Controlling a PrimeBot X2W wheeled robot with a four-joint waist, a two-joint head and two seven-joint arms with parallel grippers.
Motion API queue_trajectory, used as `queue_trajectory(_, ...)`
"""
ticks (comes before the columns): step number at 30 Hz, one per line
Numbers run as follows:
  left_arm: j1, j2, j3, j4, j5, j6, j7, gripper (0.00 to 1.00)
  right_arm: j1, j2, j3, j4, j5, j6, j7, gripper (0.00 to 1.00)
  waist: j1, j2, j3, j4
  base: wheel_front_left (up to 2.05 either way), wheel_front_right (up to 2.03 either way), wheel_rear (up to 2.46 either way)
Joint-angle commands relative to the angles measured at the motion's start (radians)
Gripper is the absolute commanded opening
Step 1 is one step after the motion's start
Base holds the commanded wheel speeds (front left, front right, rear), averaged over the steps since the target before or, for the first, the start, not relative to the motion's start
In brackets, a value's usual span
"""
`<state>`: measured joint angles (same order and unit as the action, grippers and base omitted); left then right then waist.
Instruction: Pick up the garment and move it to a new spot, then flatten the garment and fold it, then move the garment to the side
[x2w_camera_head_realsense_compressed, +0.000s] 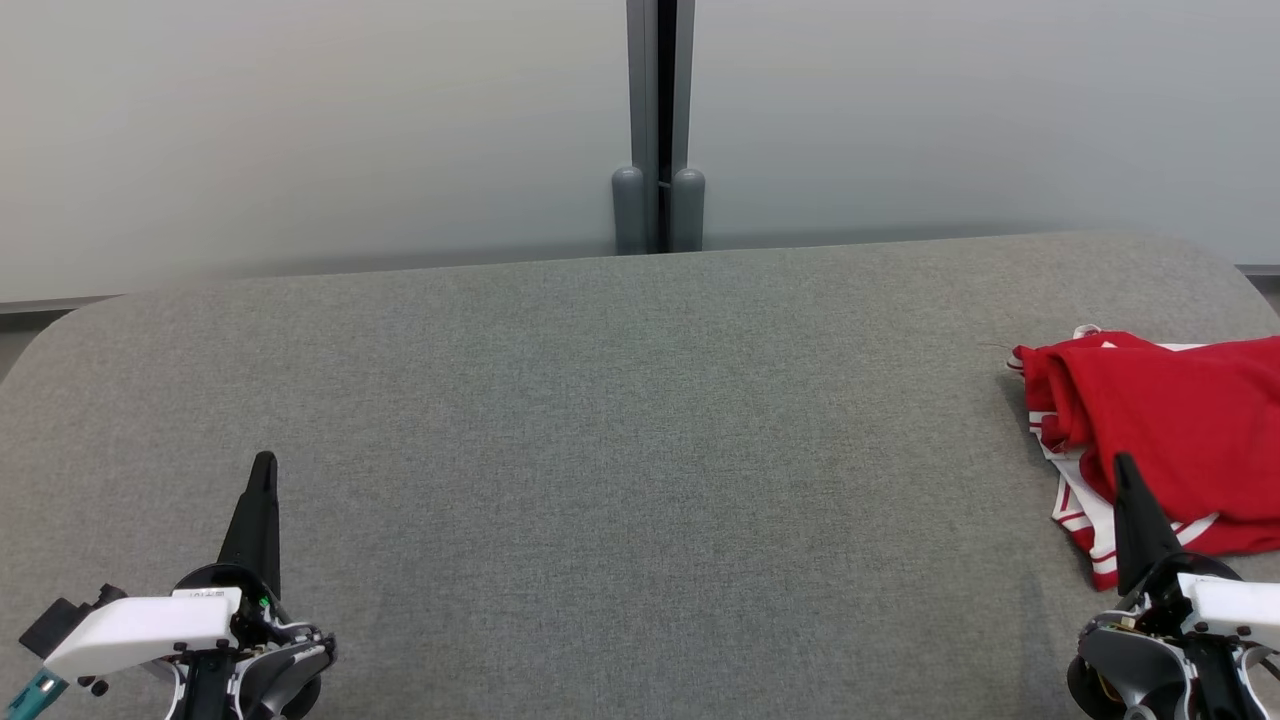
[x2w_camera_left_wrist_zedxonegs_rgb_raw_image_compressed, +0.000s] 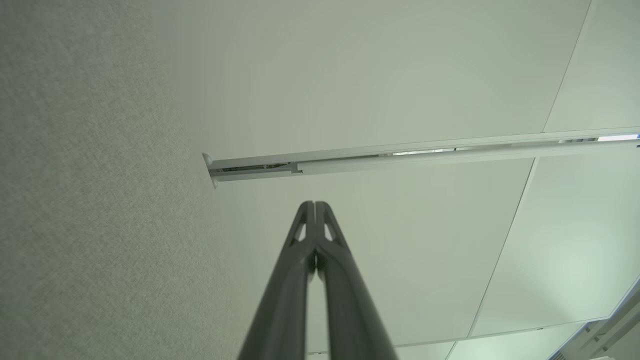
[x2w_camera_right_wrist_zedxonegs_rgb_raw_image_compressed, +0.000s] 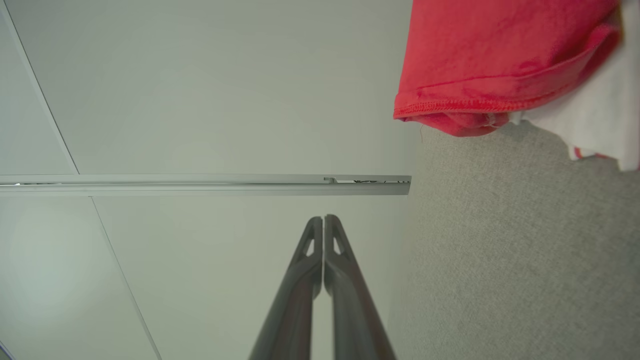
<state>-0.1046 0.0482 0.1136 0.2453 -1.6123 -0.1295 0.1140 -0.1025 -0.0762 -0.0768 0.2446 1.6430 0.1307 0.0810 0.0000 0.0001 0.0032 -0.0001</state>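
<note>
The garment (x2w_camera_head_realsense_compressed: 1170, 430) is a red cloth with white striped trim, lying bunched at the far right of the grey padded table (x2w_camera_head_realsense_compressed: 640, 450) and running off the head view's right edge. Its red hem (x2w_camera_right_wrist_zedxonegs_rgb_raw_image_compressed: 500, 60) fills the upper right of the right wrist view. My right gripper (x2w_camera_head_realsense_compressed: 1125, 465) is shut and empty at the lower right, its tip in front of the garment's near edge; whether it touches the cloth I cannot tell. My left gripper (x2w_camera_head_realsense_compressed: 263, 465) is shut and empty at the lower left, well away from the garment. Both pairs of fingers (x2w_camera_left_wrist_zedxonegs_rgb_raw_image_compressed: 315, 207) (x2w_camera_right_wrist_zedxonegs_rgb_raw_image_compressed: 322, 220) are pressed together.
Pale wall panels stand behind the table, joined by a grey vertical post (x2w_camera_head_realsense_compressed: 658, 130) at the middle. The table's far edge is rounded at both corners. A broad stretch of grey fabric lies between the two grippers.
</note>
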Motion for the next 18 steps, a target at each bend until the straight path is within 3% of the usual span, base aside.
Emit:
queue_trajectory(1, -0.010, 0.002, 0.004, 0.001, -0.001, -0.004, 0.004, 0.00, -0.009, -0.001, -0.002, 0.002, -0.001, 0.000, 0.005, 0.00, 0.0000, -0.0001, 0.000, 0.000, 0.00, 0.00, 0.00)
queue_trajectory(18, -0.010, 0.002, 0.005, 0.001, -0.001, -0.004, 0.004, 0.00, -0.009, 0.004, -0.008, 0.002, -0.007, 0.000, 0.010, 0.00, 0.0000, -0.0001, 0.000, 0.000, 0.00, 0.00, 0.00)
